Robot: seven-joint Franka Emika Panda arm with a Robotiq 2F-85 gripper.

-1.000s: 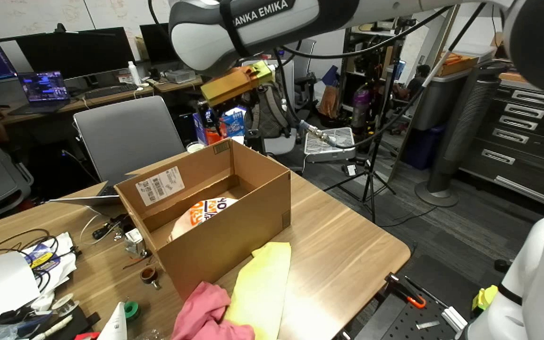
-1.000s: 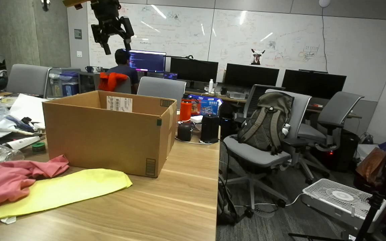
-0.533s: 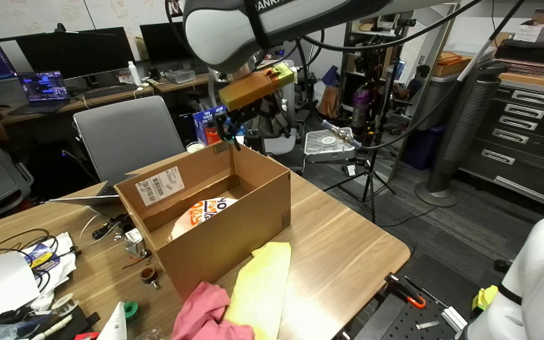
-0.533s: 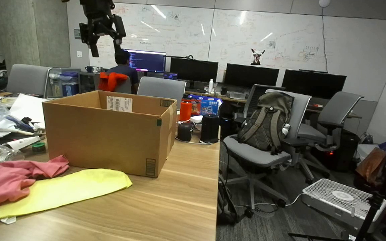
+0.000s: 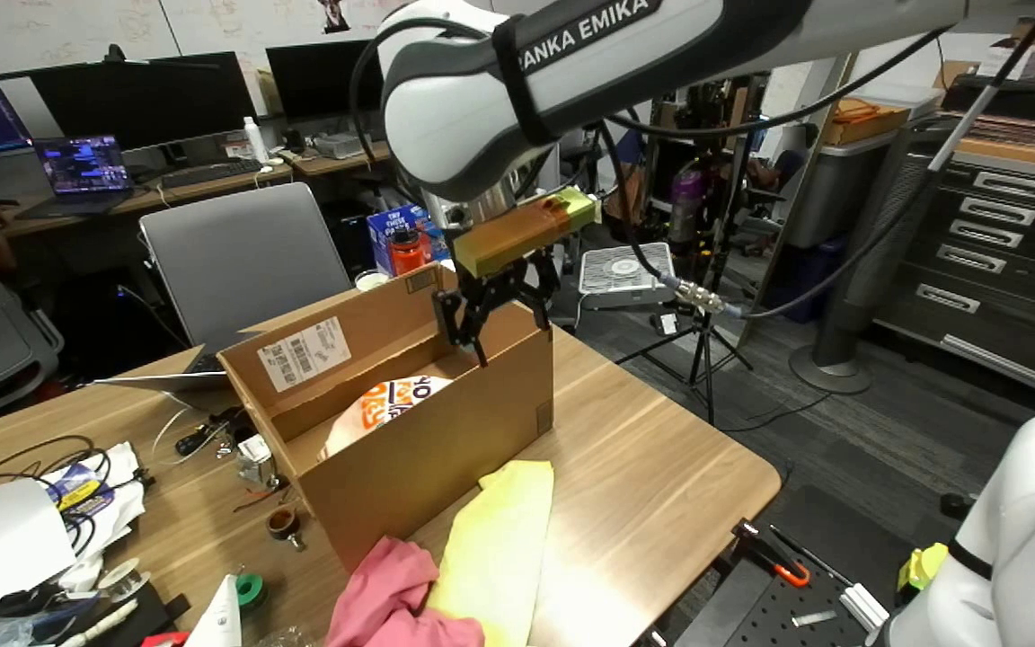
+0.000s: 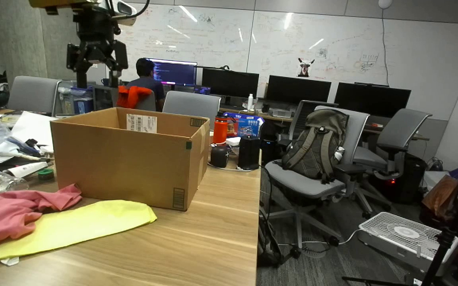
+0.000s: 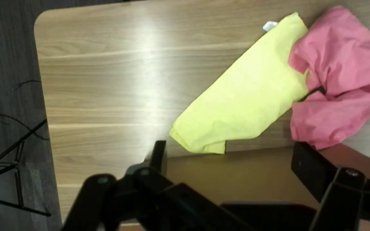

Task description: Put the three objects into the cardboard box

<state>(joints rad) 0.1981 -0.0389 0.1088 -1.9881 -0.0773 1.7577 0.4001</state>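
An open cardboard box (image 5: 419,467) stands on the wooden table; it also shows in an exterior view (image 6: 121,163) and its outer wall in the wrist view (image 7: 230,176). A white item with orange and dark print (image 5: 383,413) lies inside the box. A yellow cloth (image 5: 501,548) lies flat beside the box, also in the wrist view (image 7: 236,99). A crumpled pink cloth (image 5: 396,598) touches and partly covers it, also in the wrist view (image 7: 342,73). My gripper (image 5: 515,341) is open and empty, pointing down above the box's near side; it also shows in an exterior view (image 6: 98,84).
Cables, papers and tools (image 5: 59,584) clutter the table on the far side of the cloths. An orange bottle (image 6: 220,130) and a black cylinder (image 6: 249,153) stand behind the box. A tripod (image 5: 706,332) stands on the floor beyond the table edge.
My gripper has come down and across, from beyond the box's far corner to over its near side. It stays open. The box and the cloths have not moved.
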